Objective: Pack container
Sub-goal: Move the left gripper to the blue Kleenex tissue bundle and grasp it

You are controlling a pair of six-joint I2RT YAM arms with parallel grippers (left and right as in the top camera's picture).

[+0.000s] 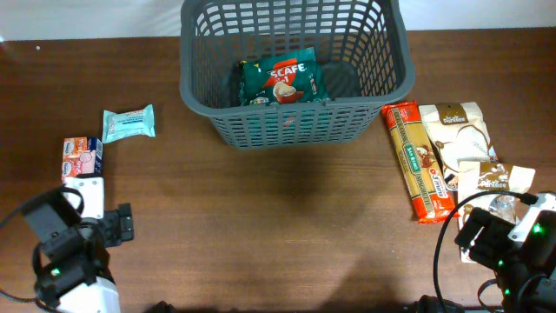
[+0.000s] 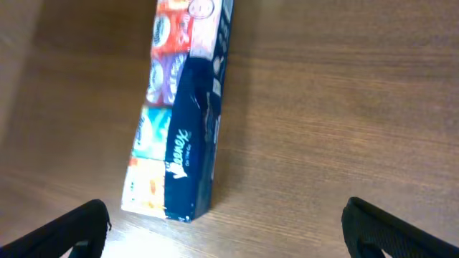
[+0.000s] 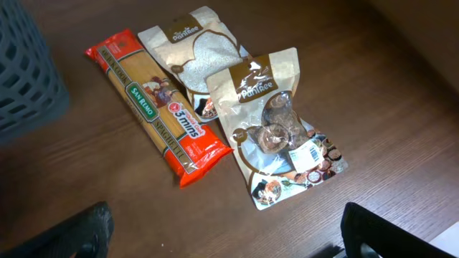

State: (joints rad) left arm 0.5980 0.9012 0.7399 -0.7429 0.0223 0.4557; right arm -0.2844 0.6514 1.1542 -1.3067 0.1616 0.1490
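Container: the container, a dark grey lattice basket, is seen standing upright on the table. It is at the far middle in the overhead view, well apart from both arms.
Container contents: a green packet with white lettering is laid flat on the solid bottom.
Left of container: a teal tissue pack is laid flat on the wood. A Kleenex pack is laid nearer the left arm, and the two packs are apart.
Left gripper: the left gripper is held spread wide and released. Both dark fingertips are seen at the bottom corners of the left wrist view, with bare wood and the near end of the Kleenex pack between them. The near end of the Kleenex pack is found just beside the fingertip at the lower left of that view; no contact is seen.
Right of container: a spaghetti pack, red and orange and labelled "SAN REMO", is laid just beside the container's near right corner.
Pouches: a white Pantree pouch is laid close against the spaghetti pack. A second Pantree pouch, with brown contents shown through its window, is laid partly over the lower end of the first.
Right gripper: the right gripper is likewise held wide and released, with its fingertips at the bottom corners of the right wrist view. The three packs are seen ahead of it, untouched.
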